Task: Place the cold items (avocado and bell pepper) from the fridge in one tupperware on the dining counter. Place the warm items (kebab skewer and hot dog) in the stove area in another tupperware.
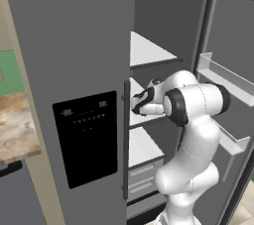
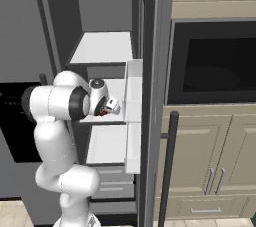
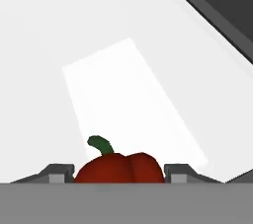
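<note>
A tall grey fridge [image 1: 69, 45] stood with its right door swung open, showing white shelves stacked inside; a black panel [image 1: 85, 137] sat on its closed left door. A white robot arm [image 1: 191, 140] rose in front of the open compartment and bent inward over the middle shelf [image 2: 112, 102], near that shelf's front edge. The gripper [image 3: 119, 171] sat at the end of the arm, low over the white shelf; in the hand view its two dark fingertips [image 3: 58, 173] stood one on each side of the red bell pepper [image 3: 120, 168], pressed close against its sides, so the gripper appeared clamped on the pepper. The pepper was dark red with a short green stem curling up to the left; it rested on the shelf between the fingertips. In the right base view a small patch of red showed just beside the hand. To the left of the fridge a brown marbled counter [image 1: 17, 130] was partly visible; to the right stood a dark oven [image 2: 212, 63] above beige cabinet doors [image 2: 210, 163].
</note>
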